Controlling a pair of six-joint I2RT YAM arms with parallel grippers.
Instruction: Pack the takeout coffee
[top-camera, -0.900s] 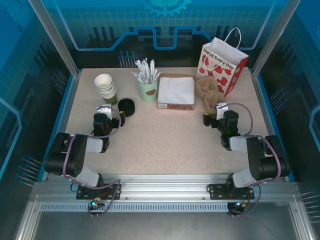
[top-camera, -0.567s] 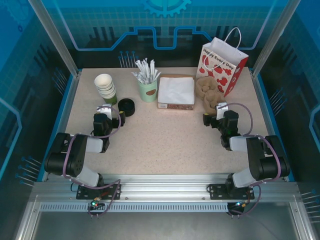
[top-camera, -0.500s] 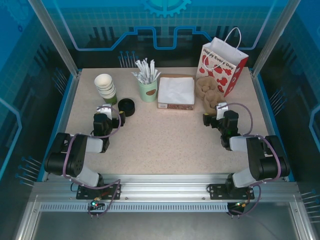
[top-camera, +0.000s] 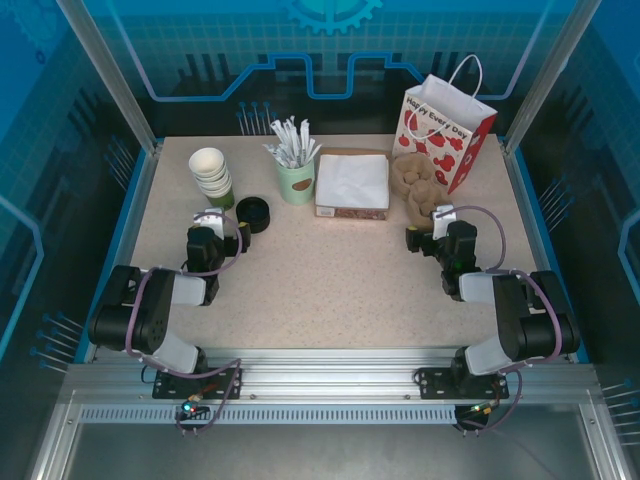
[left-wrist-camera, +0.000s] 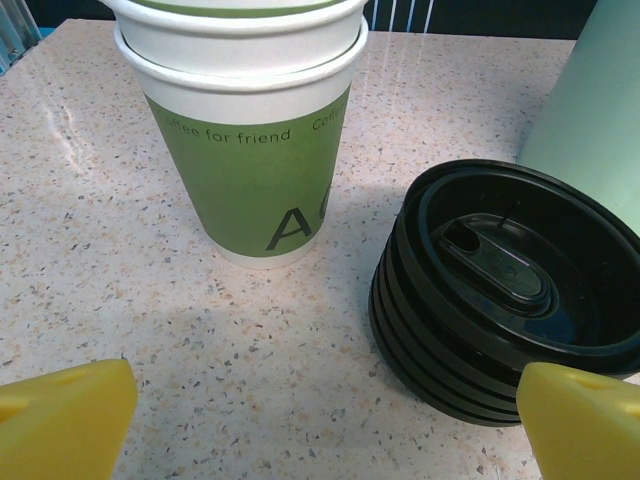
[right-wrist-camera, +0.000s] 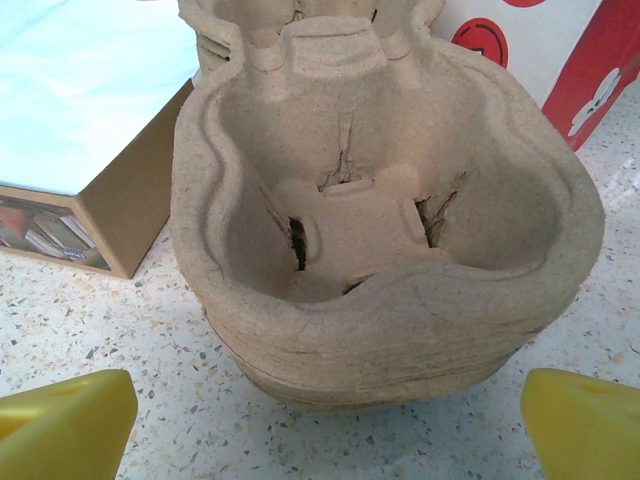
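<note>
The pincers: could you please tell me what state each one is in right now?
Left pincer: open, holding nothing, facing the stacked black lids.
Right pincer: open, holding nothing, facing the stacked pulp carriers.

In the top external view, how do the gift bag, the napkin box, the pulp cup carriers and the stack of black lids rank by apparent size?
1. gift bag
2. napkin box, close to the bag, so unsure
3. pulp cup carriers
4. stack of black lids
</note>
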